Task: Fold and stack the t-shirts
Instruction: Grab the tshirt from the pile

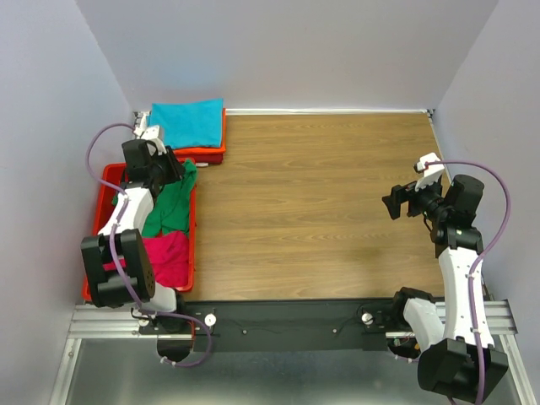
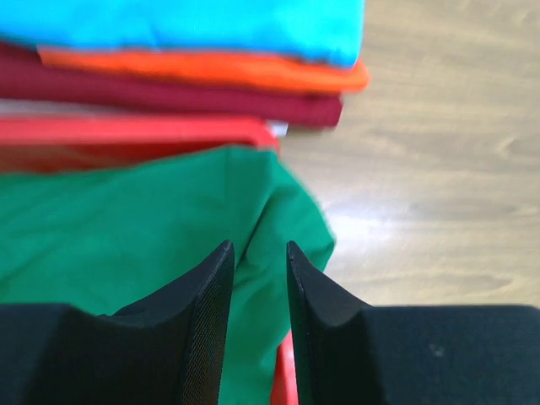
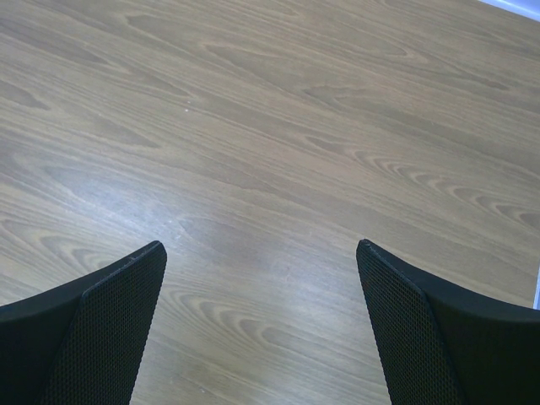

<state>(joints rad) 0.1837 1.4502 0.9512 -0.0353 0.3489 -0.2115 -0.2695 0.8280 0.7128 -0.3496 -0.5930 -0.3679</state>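
Note:
A green t-shirt (image 1: 173,207) lies crumpled in the red tray (image 1: 107,179), with a magenta t-shirt (image 1: 169,255) beside it at the tray's near end. My left gripper (image 1: 182,169) hangs over the tray's far right corner. In the left wrist view its narrowly set jaws (image 2: 257,246) are closing above a fold of the green t-shirt (image 2: 126,228), which spills over the tray rim (image 2: 126,131). Beyond the tray sits a folded stack: teal t-shirt (image 2: 186,21) on top, orange (image 2: 211,69) under it, dark red (image 2: 169,97) at the bottom. My right gripper (image 3: 261,249) is open over bare wood.
The wooden table (image 1: 321,202) stretches between the two arms. The folded stack (image 1: 187,125) sits in the far left corner against the back wall. My right gripper (image 1: 393,202) hovers near the right wall. A black rail runs along the near edge.

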